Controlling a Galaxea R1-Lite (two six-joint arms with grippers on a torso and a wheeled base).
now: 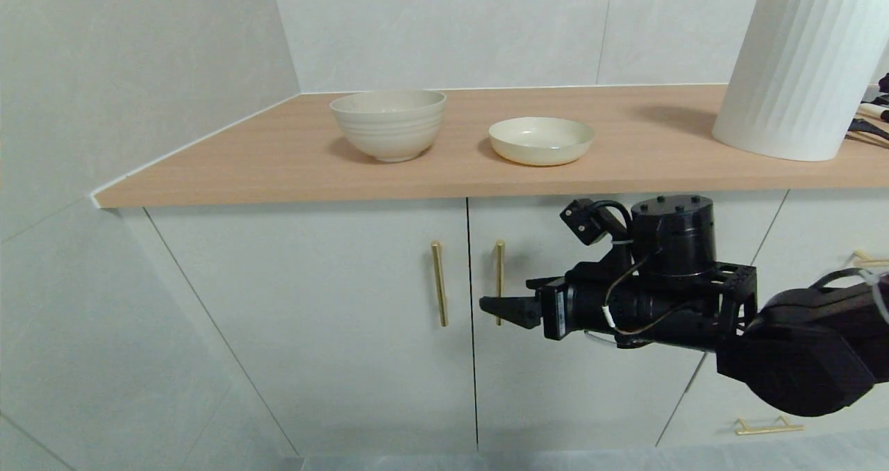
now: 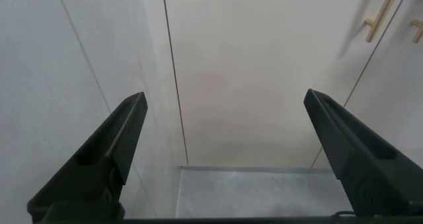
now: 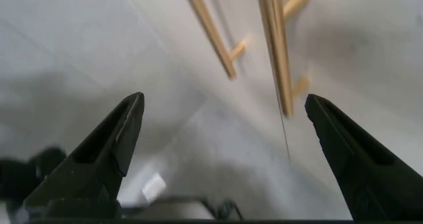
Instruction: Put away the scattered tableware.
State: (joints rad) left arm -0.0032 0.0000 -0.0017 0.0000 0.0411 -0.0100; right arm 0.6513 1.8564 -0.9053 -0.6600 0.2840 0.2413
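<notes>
A deep cream bowl [image 1: 387, 124] and a shallow cream dish [image 1: 541, 139] stand side by side on the wooden countertop [image 1: 278, 169]. Below the counter's edge my right gripper [image 1: 496, 306] is level with the two gold door handles, its tips right at the right-hand handle [image 1: 499, 281]. In the right wrist view that gripper [image 3: 223, 102] is open and empty, with one gold handle [image 3: 274, 49] between its fingers' line and a second handle [image 3: 211, 32] beside it. My left gripper [image 2: 225, 97] is open and empty, facing a pale cabinet front low down.
A tall white ribbed cylinder [image 1: 799, 68] stands on the counter at the right, with dark items behind it. The left door's handle [image 1: 439, 283] hangs beside the door seam. More gold handles [image 1: 767, 427] sit on the cabinets at the right. A tiled wall closes the left side.
</notes>
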